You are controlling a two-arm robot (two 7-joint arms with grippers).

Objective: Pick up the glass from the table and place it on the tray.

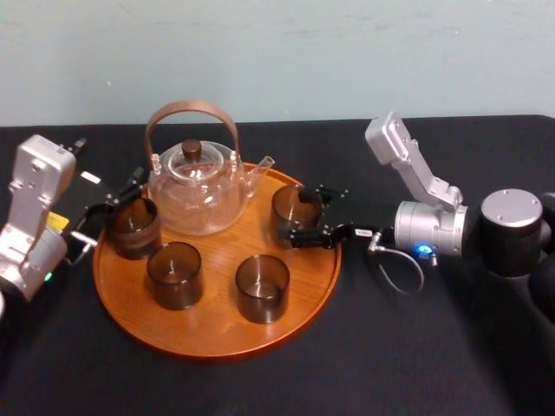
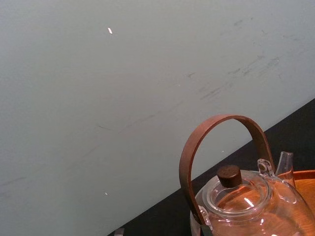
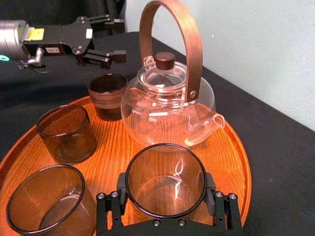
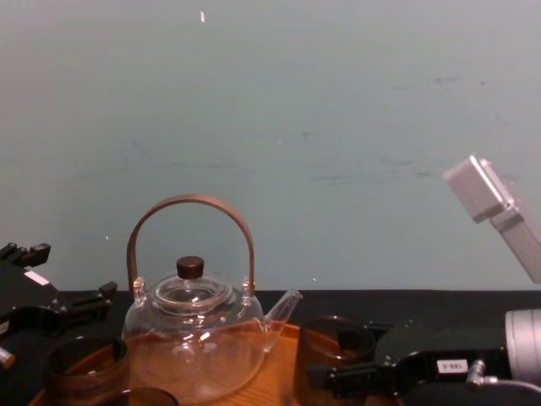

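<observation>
The glass is a smoky brown tumbler standing upright on the right part of the round wooden tray, near its rim. My right gripper reaches in from the right and is shut on the glass; in the right wrist view its fingers press the sides of the glass. My left gripper is open at the tray's left edge, just behind another tumbler and holding nothing.
A clear glass teapot with an arched brown handle stands at the back of the tray. Two more tumblers stand near the tray's front. Black cloth covers the table, and a pale wall rises behind it.
</observation>
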